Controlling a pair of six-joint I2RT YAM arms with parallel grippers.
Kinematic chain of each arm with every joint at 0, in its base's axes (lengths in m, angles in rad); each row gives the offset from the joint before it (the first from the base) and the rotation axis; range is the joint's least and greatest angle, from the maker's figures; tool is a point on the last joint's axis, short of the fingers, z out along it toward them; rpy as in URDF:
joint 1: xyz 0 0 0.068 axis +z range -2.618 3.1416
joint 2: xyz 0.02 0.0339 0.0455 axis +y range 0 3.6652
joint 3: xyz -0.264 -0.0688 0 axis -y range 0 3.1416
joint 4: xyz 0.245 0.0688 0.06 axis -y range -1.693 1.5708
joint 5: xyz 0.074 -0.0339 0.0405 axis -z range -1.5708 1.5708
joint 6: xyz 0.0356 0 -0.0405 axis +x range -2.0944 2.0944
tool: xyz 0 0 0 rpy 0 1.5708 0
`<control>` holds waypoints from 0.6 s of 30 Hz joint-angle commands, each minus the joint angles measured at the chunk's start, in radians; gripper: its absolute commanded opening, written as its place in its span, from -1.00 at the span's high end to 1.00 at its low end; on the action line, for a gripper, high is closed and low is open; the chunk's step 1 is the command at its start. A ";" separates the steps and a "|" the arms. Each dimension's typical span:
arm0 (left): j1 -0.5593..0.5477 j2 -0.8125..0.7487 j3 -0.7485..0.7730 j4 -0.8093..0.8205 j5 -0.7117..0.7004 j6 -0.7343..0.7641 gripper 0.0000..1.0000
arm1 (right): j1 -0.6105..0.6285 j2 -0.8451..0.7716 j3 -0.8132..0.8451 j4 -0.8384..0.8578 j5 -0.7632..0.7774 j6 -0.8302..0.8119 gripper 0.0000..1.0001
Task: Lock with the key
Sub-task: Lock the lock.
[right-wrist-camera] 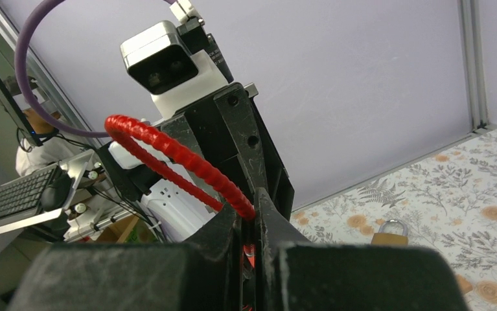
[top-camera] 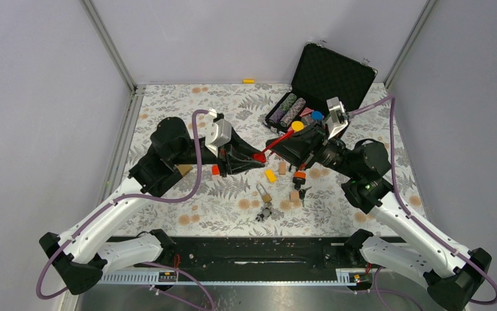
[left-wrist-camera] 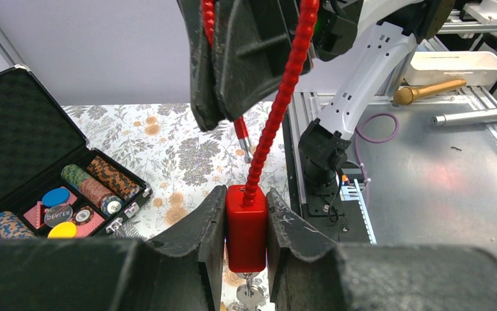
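Observation:
My left gripper [left-wrist-camera: 246, 197] is shut on the red lock body [left-wrist-camera: 246, 230] and holds it above the table. A silver key [left-wrist-camera: 249, 295] sticks out of the body's underside. The red ribbed cable [left-wrist-camera: 278, 97] rises from the body and loops into my right gripper [right-wrist-camera: 252, 210], which is shut on it. The cable's metal-tipped free end [left-wrist-camera: 246, 149] hangs loose below the right gripper. In the top view the lock body [top-camera: 258, 157] sits at the left gripper [top-camera: 249, 159], and the cable [top-camera: 279, 140] runs to the right gripper [top-camera: 291, 139].
An open black case [top-camera: 328, 72] with poker chips stands at the back right. On the flowered table lie a brass padlock [top-camera: 264, 193], loose keys [top-camera: 266, 212], an orange lock [top-camera: 299, 176], a yellow block [top-camera: 270, 175] and small wooden blocks [top-camera: 293, 195].

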 commanded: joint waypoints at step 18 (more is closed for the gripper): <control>0.002 0.002 0.012 0.173 -0.060 -0.125 1.00 | 0.146 0.001 0.040 -0.124 0.167 -0.243 1.00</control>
